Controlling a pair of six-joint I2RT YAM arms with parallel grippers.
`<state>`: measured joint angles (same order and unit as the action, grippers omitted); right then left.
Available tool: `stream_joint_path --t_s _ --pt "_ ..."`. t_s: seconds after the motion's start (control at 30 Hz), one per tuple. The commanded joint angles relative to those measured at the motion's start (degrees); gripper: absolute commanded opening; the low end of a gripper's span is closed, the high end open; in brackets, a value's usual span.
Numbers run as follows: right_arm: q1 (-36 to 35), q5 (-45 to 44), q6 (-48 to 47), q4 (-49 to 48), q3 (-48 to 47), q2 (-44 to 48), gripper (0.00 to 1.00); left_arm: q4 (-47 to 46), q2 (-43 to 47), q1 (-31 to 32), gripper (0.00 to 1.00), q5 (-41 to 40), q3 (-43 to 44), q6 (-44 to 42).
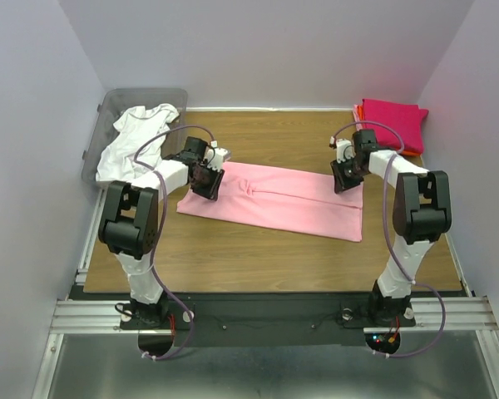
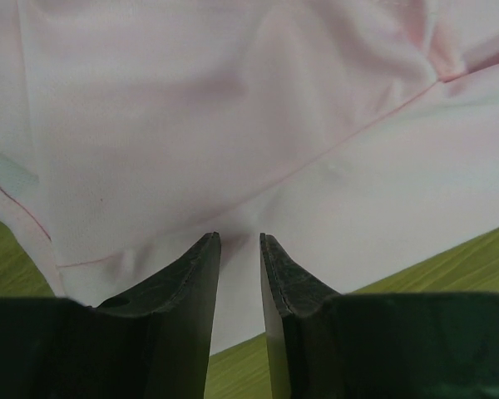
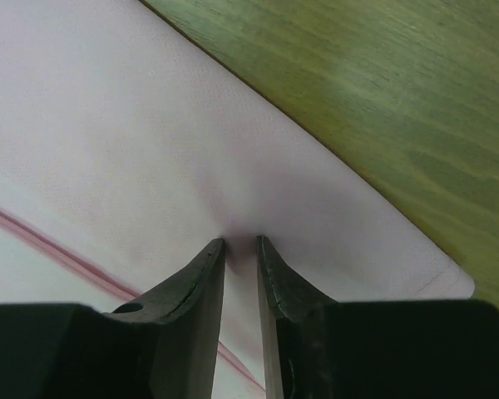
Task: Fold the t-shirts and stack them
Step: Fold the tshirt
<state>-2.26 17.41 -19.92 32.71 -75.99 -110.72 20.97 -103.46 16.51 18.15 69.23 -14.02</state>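
The pink t-shirt (image 1: 274, 199) lies flat on the counter (image 1: 258, 249), long axis running left to right. Left pincer (image 1: 206, 180) sits on its left end, jaws nearly together, grip unclear. Right pincer (image 1: 347, 175), at the right end, pinches a pucker of cloth between narrow jaws.

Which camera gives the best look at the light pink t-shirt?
The top external view: the light pink t-shirt lies there whole, a long band across the table. Each wrist view shows only a close patch of its fabric and a seam.
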Motion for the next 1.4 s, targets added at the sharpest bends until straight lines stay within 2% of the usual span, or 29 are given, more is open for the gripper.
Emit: stream_joint_path --t_s 0.0,0.1,0.17,0.27,0.3,0.4,0.43,0.5,0.53,0.57,0.63,0.67,0.7,0.73,0.83,0.93,1.1,1.23,1.37 --pt "0.33 -0.53 -2.75 0.25 2.94 2.61 0.28 0.12 -1.12 0.19 0.37 -4.08 0.64 -0.83" --pt "0.33 0.25 -3.02 0.6 7.51 4.98 0.28 0.65 -5.16 0.27 0.37 -5.49 3.44 -2.15" --pt "0.24 1.57 -3.02 1.48 11.02 7.44 0.28 1.61 -10.86 0.27 0.37 -6.72 8.01 -3.11" --pt "-0.72 4.11 -2.41 3.05 14.54 10.25 0.27 3.98 -18.94 0.19 0.35 -6.82 19.85 -6.45" --pt "-2.29 6.21 -2.05 4.02 16.38 11.65 0.26 6.86 -24.63 0.19 0.35 -6.03 29.29 -7.5" --pt "-7.65 10.09 -1.09 9.11 18.33 12.63 0.25 11.54 -34.59 0.36 0.36 -3.75 46.63 -8.22" --pt "-12.72 11.58 -0.74 10.61 17.63 12.63 0.25 12.94 -37.14 0.36 0.37 -2.17 59.66 -7.43" --pt "-15.31 20.08 1.02 13.68 15.1 13.33 0.26 16.8 -42.93 0.36 0.39 -0.67 71.51 -5.94" --pt "-15.32 25.08 2.68 13.96 13.6 14.55 0.28 16.21 -42.44 0.36 0.4 0.21 76.44 -5.06" --pt "-15.32 25.65 3.22 14.22 12.19 15.17 0.29 14.81 -40.7 0.28 0.41 0.56 75.45 -4.7" --pt "-15.05 25.31 3.4 14.57 8.85 16.05 0.31 10.08 -34.74 0.27 0.42 1.27 68.01 -3.91" --pt "-14.7 24.26 2.79 14.32 7.01 17.1 0.32 4.05 -27.57 0.27 0.42 1.71 57.0 -2.78" --pt "-14.7 23.64 2.17 14.14 6.47 17.37 0.32 1.47 -24.1 0.36 0.43 3.28 51.5 -1.9" --pt "-14.61 21.81 1.99 12.66 6.55 17.38 0.32 -2.04 -18.68 0.45 0.43 4.08 42.48 -1.28" --pt "-14.61 19.25 2.78 8.97 7.42 14.14 0.31 -3.66 -13.37 1.24 0.43 7.14 31.97 1.53" --pt "-14.61 18.8 4.27 4.92 9.18 11.85 0.29 -3.75 -12.73 2.12 0.41 8.83 26.59 2.95" --pt "-14.7 19.86 7.7 -1.15 12.96 8.16 0.28 -5.58 -14.92 2.91 0.39 11.9 22.62 4.0" --pt "-15.14 20.82 10.16 -4.49 15.94 7.1 0.28 -4.54 -18.44 3.61 0.39 11.56 24.19 4.0" --pt "-15.67 22.23 14.29 -8.62 16.49 5.08 0.27 -2.69 -23.36 3.7 0.37 9.8 29.63 4.18"
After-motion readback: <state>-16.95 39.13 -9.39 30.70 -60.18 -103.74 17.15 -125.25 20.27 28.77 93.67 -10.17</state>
